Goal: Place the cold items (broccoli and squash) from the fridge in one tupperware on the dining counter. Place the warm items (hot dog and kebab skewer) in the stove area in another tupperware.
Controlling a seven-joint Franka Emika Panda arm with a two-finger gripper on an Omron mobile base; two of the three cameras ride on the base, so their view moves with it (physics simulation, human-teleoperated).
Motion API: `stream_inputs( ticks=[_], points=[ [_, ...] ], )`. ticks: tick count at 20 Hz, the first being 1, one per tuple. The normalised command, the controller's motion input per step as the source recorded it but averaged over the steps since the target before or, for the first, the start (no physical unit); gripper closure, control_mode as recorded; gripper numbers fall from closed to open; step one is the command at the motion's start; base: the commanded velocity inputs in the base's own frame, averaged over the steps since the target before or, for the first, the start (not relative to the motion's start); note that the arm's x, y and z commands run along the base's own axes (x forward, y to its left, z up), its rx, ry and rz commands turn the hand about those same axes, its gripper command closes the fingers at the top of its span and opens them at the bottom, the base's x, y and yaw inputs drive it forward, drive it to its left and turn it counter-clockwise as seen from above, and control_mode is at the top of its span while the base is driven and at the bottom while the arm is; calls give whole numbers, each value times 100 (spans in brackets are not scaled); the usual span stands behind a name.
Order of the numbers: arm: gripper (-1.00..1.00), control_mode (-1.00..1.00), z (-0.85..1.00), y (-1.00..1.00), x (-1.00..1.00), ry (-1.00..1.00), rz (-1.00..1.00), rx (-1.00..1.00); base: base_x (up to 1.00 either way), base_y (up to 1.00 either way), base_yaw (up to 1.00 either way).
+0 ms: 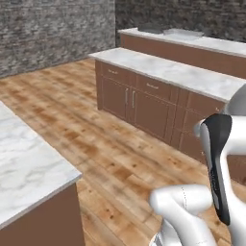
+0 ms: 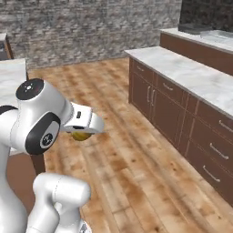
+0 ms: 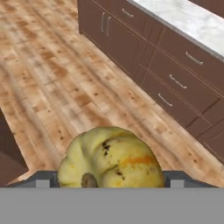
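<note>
Squash point(image 3: 111, 157) clamped in end effector point(image 2: 82, 133) — carried over floor; clear tupperware point(image 1: 182, 33) sat far ahead on rear desk point(image 1: 216, 44), beyond island.

Squash point(image 3: 111, 156): round, ribbed, pale yellow with orange patches and dark flecks, brown stem end facing the hand camera. Sits up off the wood floor at the arm's end; a yellow sliver point(image 2: 81, 135) shows in right base view.

Clear tupperware point(image 1: 182, 33): on far dining counter point(image 1: 216, 45), flat.

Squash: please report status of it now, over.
End effector shut on squash. Squash carried above wooden floor, island cabinets ahead. Nothing in the way.
</note>
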Motion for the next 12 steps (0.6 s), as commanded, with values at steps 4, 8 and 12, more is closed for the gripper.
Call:
stream_inputs(
  ticks=[4, 8, 12],
  points=[
    [100, 100, 0, 0, 0, 0, 0, 0, 99, -65, 55],
    [100, 100, 0, 0, 0, 0, 0, 0, 95, -71, 51],
    [100, 100, 0, 0, 0, 0, 0, 0, 95, -69, 44]
  ],
)
